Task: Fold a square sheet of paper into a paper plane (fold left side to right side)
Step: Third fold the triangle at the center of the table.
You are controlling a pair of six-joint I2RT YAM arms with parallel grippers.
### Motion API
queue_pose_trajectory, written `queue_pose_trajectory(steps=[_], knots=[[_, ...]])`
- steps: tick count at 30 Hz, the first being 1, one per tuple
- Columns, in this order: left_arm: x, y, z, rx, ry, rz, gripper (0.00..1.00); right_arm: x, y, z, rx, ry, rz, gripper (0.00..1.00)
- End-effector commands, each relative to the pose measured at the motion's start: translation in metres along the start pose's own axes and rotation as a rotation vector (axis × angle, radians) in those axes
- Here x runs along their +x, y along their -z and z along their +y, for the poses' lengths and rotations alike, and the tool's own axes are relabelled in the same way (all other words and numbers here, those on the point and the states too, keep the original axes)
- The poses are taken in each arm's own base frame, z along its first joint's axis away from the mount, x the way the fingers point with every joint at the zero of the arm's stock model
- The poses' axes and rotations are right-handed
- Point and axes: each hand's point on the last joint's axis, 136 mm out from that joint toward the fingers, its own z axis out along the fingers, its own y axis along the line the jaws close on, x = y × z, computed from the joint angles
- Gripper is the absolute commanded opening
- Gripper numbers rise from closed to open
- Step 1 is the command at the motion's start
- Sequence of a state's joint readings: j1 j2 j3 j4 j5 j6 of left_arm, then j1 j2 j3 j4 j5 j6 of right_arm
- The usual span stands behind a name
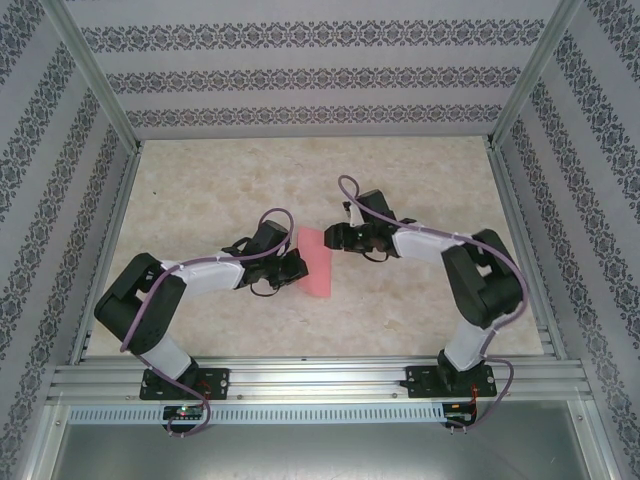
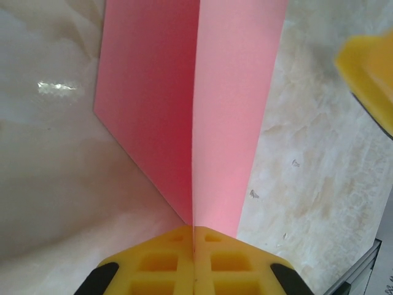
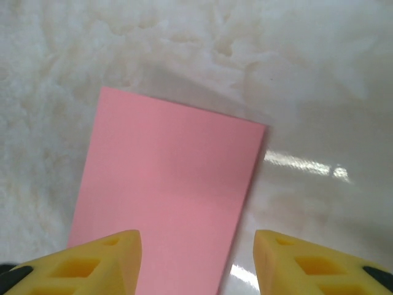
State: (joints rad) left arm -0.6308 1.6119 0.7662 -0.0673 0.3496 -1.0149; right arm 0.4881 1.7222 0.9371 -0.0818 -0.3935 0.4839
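Left arm (image 1: 190, 280), right arm (image 1: 470, 275): black joints, white links | cables (image 1: 124, 335): purple, looped behind wrists | fingers (image 3: 98, 264): yellow, square recesses, black backing behind tips | bases (image 1: 185, 383): black plates

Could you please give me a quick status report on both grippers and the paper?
Left gripper shut, pinching the pink sheet at its edge. Right gripper open over it. Sheet folded narrow on the table. Nothing in the way.

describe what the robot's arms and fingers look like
The left arm and right arm each have black joint housings, white link covers and a purple cable looping alongside. The fingers are yellow blocks moulded with square recesses, black at the base.
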Motion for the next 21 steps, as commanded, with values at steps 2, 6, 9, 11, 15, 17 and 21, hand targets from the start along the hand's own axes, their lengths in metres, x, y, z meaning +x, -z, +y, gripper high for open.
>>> queue_pose_trajectory(steps=[2, 6, 9, 11, 15, 17, 21], knots=[[-0.003, 0.005, -0.010, 0.043, 0.028, -0.031, 0.07, 0.003, 0.037, 0.016, 0.000, 0.144, -0.133, 0.52], [-0.004, 0.004, -0.012, 0.054, 0.073, -0.036, 0.06, 0.033, 0.056, 0.037, 0.045, 0.309, -0.191, 0.52], [-0.004, 0.004, -0.012, 0.062, 0.106, -0.037, 0.06, 0.057, 0.064, 0.053, 0.068, 0.443, -0.229, 0.51], [-0.004, 0.004, -0.014, 0.068, 0.119, -0.036, 0.05, 0.074, 0.066, 0.063, 0.087, 0.528, -0.243, 0.51], [-0.003, 0.005, -0.016, 0.076, 0.126, -0.029, 0.05, 0.106, 0.067, 0.086, 0.093, 0.696, -0.250, 0.52], [-0.004, 0.005, -0.017, 0.075, 0.126, -0.034, 0.05, 0.116, 0.062, 0.090, 0.118, 0.751, -0.230, 0.51], [-0.004, 0.006, -0.017, 0.073, 0.124, -0.030, 0.05, 0.128, 0.047, 0.099, 0.197, 0.879, -0.201, 0.50]])
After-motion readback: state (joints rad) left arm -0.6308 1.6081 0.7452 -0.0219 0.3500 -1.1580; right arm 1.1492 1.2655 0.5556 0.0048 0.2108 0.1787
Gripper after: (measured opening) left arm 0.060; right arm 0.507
